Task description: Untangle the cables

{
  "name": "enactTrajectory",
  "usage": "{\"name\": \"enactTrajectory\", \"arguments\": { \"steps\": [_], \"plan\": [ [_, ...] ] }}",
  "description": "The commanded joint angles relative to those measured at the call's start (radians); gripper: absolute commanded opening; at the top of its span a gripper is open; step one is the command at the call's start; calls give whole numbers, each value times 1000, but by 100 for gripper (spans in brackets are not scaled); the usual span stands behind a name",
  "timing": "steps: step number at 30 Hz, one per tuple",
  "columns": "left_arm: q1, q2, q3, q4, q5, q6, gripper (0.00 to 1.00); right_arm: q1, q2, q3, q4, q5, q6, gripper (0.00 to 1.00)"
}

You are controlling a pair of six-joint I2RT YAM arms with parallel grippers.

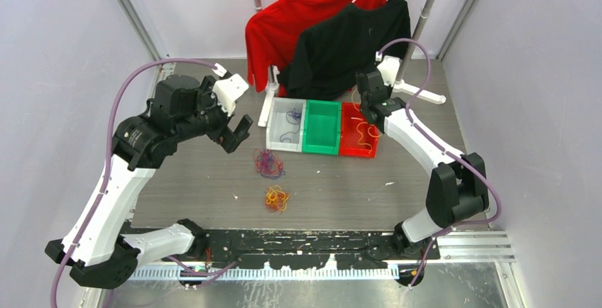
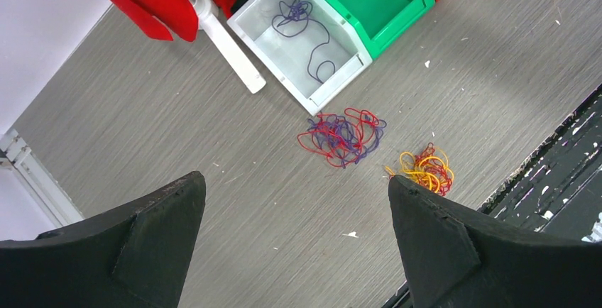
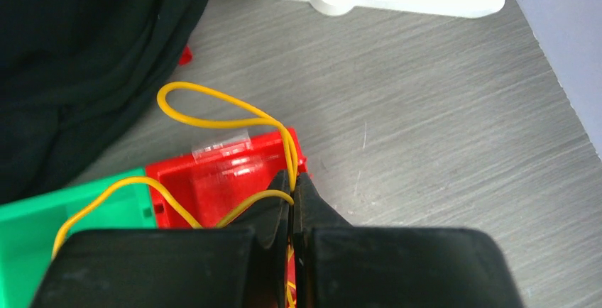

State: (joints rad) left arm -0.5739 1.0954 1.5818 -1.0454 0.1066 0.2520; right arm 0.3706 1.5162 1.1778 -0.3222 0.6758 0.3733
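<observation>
Well, from overhead, the right pincer (image 1: 369, 107) hangs over the far end of the red plastic bin (image 1: 355, 153), last in a row with a green plastic bin (image 1: 321, 127) and a white plastic bin (image 1: 285, 147). The left pincer (image 1: 238, 132) hovers above the grey table (image 1: 192, 180). A purple-and-red knot of thin cables (image 1: 269, 164) lies near it in front of the bins, and a yellow-orange knot (image 1: 276, 199) lies nearer the arm bases.

Through the left wrist camera, that pincer's fingers stand spread wide and hold nothing. Both knots lie below and ahead, apart from it, and a lone purple cable (image 2: 292, 12) lies inside the white bin.

Through the right wrist camera, the fingers are pressed together on a single yellow cable (image 3: 162, 102), which loops up beyond the tips and trails sideways over the green bin's edge. I'd worry about that trailing end: let go here, and it may drop into the green bin or catch the hanging black shirt (image 3: 85, 52). The left pincer, closing on the mixed knot, could well lift both colours at once.
</observation>
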Motion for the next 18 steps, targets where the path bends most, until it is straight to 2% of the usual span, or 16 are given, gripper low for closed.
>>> {"name": "enactTrajectory", "arguments": {
  "steps": [1,6,12,18],
  "plan": [
    [-2,-10,43,13,22,7,99,-20,28,103,80,-31,40,1],
    [-1,2,65,16,28,0,99,-27,64,138,92,-56,61,1],
    [-1,3,72,16,26,5,99,-27,82,55,125,-59,69,1],
    [-1,2,66,24,29,8,99,-26,121,5,35,-82,83,1]
  ]
}}
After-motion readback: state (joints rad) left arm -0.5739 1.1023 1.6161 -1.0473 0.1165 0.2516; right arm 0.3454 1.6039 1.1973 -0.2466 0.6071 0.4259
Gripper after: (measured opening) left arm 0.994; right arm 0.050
